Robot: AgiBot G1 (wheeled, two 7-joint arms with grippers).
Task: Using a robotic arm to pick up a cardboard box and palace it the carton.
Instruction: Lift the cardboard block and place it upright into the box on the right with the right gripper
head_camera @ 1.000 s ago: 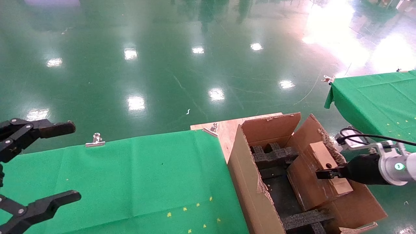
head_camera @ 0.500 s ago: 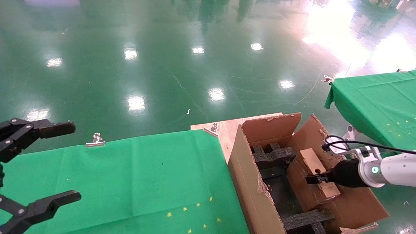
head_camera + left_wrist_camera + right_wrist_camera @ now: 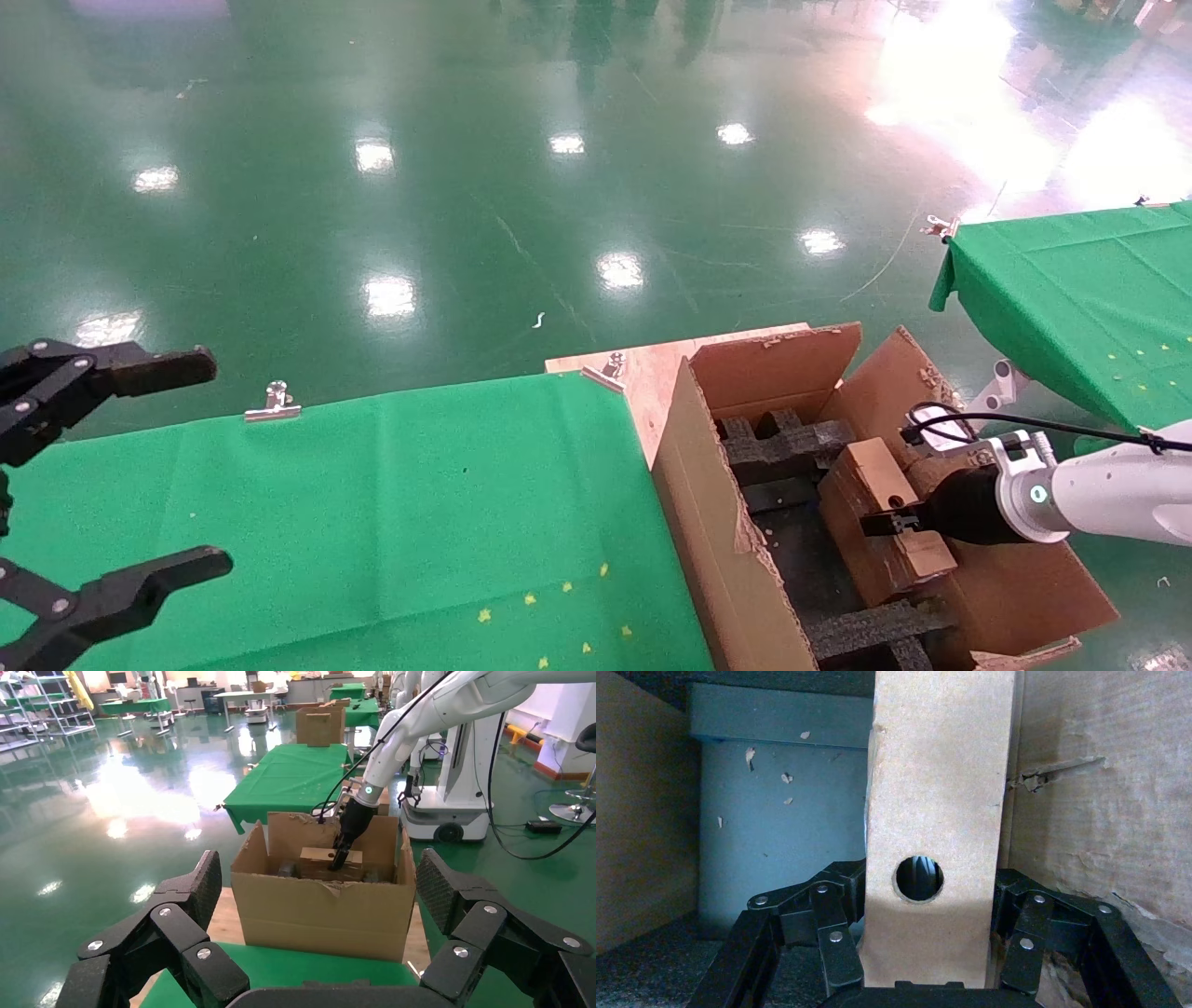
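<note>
The small brown cardboard box [image 3: 871,471], with a round hole in one face, is held by my right gripper [image 3: 885,524], which is shut on it. The box sits low inside the large torn-flapped carton [image 3: 698,485], against its right-hand side. In the right wrist view the box [image 3: 940,797] stands between my fingers [image 3: 835,910], with the carton's inner wall beside it. The left wrist view shows the carton [image 3: 323,913], the box [image 3: 316,862] and the white right arm [image 3: 393,734] reaching in. My left gripper [image 3: 214,461] hangs open and empty over the green table's left end.
Black foam inserts [image 3: 787,440] line the carton's floor. The carton stands on a wooden board [image 3: 652,368] at the end of the green-covered table [image 3: 391,503]. Metal clips [image 3: 273,403] hold the cloth. A second green table [image 3: 1071,289] stands at the right.
My right gripper has carried the small box down, deeper into the carton. The left arm has not moved.
</note>
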